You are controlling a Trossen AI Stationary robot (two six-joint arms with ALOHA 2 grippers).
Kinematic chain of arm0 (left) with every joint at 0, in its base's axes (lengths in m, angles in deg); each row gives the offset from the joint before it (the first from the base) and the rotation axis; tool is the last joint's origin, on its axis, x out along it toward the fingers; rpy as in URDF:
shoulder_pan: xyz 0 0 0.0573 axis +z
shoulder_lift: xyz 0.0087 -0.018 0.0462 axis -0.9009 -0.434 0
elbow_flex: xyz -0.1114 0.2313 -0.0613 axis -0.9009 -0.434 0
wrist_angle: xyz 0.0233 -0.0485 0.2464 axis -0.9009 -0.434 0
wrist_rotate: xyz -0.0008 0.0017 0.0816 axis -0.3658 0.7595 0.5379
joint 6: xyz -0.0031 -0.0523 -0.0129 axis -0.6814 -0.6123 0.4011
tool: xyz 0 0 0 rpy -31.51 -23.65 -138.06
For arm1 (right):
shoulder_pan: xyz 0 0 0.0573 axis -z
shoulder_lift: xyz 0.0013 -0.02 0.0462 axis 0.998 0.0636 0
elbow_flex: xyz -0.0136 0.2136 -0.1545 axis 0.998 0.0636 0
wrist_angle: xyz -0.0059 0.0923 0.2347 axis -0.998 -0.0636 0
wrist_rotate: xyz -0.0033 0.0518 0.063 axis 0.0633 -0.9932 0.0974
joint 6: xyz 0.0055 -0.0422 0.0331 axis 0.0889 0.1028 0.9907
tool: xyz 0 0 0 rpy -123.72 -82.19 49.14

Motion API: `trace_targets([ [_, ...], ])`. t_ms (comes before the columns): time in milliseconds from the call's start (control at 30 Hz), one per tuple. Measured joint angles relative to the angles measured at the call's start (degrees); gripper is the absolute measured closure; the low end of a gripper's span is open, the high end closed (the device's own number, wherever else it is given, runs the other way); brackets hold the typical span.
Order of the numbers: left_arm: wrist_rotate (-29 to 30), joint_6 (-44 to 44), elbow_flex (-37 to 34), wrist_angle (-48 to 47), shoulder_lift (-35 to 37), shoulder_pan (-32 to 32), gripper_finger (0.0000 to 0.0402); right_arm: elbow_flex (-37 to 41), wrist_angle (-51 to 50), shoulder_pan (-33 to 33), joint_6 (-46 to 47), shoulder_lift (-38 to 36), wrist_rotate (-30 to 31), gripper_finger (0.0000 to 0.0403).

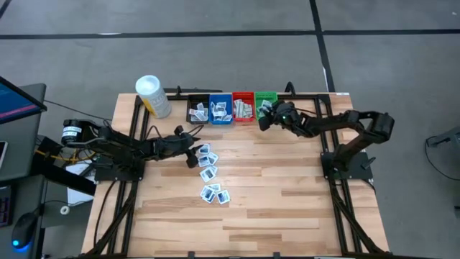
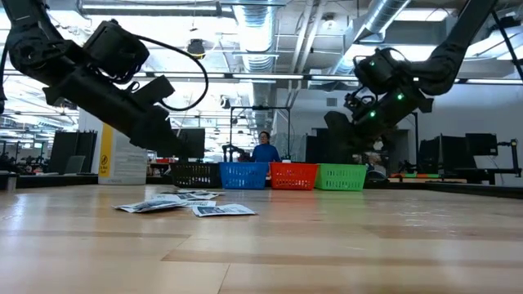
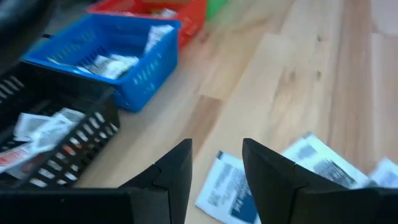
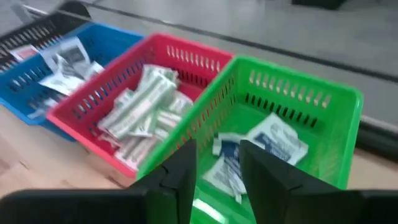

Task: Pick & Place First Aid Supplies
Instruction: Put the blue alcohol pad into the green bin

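Observation:
Several first aid supplies (image 1: pixel 209 175), small white packets with blue marks, lie loose on the wooden table near its middle. My left gripper (image 1: pixel 195 156) hovers open at their left end, its fingers either side of one packet (image 3: pixel 225 190) below them. My right gripper (image 4: pixel 217 165) stands open above the near wall of the green bin (image 4: pixel 297 102), at the far edge of the table (image 1: pixel 264 101). White and blue packets (image 4: pixel 273 142) lie inside that bin. Nothing is between the fingers of either gripper.
A row of bins lines the far edge: black (image 3: pixel 59 146), blue (image 3: pixel 140 74), red (image 4: pixel 186 55) with pale strips (image 4: pixel 144 102), then green. A white-capped mostly white container (image 1: pixel 152 96) stands left of them. A person (image 2: pixel 263 148) shows in the room behind.

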Motion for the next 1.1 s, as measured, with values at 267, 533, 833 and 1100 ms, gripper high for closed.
trace_targets([
  [267,-2.1,0.2,-1.5,-1.9,0.0,0.0,0.0259,0.0,0.1,-4.0,-4.9,-5.8,-0.1,0.0285],
  [533,-12.4,11.7,-4.9,-1.8,0.0,-0.1,0.0259,0.0,0.1,-8.4,-10.2,-10.9,-0.2,0.0284],
  [833,-10.2,27.4,-5.0,-1.2,0.0,-0.6,0.0259,0.0,0.0,-10.1,-12.0,-13.4,-0.2,0.0284],
  [1100,-11.5,32.5,-5.0,-1.1,0.0,-0.1,0.0259,0.0,-0.1,-10.1,-12.0,-13.2,-0.2,0.0284],
])
